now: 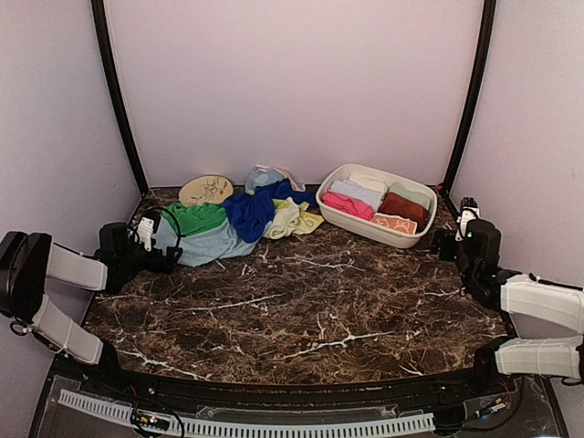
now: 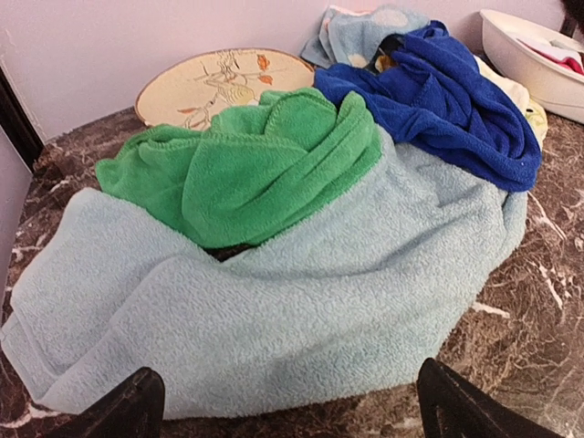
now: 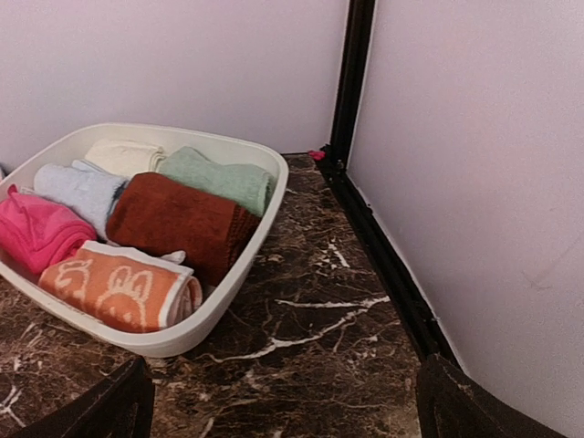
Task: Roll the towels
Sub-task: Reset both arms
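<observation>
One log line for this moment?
left end effector open, facing pale blue terry towel | right end effector open, near white oval plastic basin

a loose heap of towels [image 1: 233, 224] lies at the back left of the table [image 1: 310, 301], some piled on others. the disc [image 1: 206, 190] lies behind the heap, near the back wall. the basin [image 1: 365, 227] stands at the back right, just right of the heap, with rolled towels [image 1: 379, 203] side by side in it. the left gripper [image 2: 292, 411] is left of the heap, the right gripper [image 3: 283, 401] right of the basin.
</observation>
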Motion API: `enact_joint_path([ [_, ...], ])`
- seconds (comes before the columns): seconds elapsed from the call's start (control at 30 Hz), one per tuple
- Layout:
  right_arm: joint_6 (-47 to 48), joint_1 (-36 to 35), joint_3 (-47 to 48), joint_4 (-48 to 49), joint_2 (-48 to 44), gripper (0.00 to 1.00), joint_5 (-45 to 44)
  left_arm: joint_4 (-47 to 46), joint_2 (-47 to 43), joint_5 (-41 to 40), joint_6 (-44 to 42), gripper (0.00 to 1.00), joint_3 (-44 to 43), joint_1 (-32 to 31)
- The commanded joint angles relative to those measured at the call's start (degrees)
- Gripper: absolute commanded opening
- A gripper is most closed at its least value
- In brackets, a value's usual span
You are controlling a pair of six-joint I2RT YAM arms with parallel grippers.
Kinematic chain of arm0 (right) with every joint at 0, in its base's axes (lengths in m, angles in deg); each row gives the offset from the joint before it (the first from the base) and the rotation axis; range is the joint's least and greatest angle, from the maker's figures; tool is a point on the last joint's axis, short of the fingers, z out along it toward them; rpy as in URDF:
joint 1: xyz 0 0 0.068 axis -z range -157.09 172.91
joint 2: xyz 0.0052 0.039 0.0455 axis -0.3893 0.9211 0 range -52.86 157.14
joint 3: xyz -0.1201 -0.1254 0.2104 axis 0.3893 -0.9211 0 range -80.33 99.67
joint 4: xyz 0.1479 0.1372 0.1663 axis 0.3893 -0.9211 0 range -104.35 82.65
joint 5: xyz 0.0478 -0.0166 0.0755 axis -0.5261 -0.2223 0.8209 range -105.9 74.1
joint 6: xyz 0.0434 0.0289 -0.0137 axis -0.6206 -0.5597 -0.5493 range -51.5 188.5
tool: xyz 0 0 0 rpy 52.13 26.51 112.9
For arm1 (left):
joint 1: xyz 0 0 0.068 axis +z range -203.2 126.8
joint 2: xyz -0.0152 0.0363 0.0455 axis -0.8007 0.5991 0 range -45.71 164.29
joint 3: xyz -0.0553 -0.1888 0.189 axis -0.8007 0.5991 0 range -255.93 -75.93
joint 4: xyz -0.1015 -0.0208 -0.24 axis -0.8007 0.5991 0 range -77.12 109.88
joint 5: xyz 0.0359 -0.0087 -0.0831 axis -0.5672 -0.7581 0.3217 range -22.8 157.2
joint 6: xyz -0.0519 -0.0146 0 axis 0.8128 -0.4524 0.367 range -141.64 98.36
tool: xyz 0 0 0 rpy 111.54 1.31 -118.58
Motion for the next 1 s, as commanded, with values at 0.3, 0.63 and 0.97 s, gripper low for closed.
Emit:
enact_joint_path([
  [0.3, 2.8, 8.9, -11.6, 44.7, 16.5, 1.0, 2.2, -38.0, 7.5, -7.2, 2.4, 0.99, 9.9, 0.8],
  [0.63, 4.3, 18.4, -10.9, 59.3, 30.8, 1.0, 24.9, -37.2, 8.6, -13.6, 4.8, 0.99, 8.3, 0.8],
  [0.97, 3.7, 19.0, -6.8, 50.2, 29.9, 1.0, 25.0, -36.8, 8.5, -13.9, 4.9, 0.99, 8.1, 0.8],
])
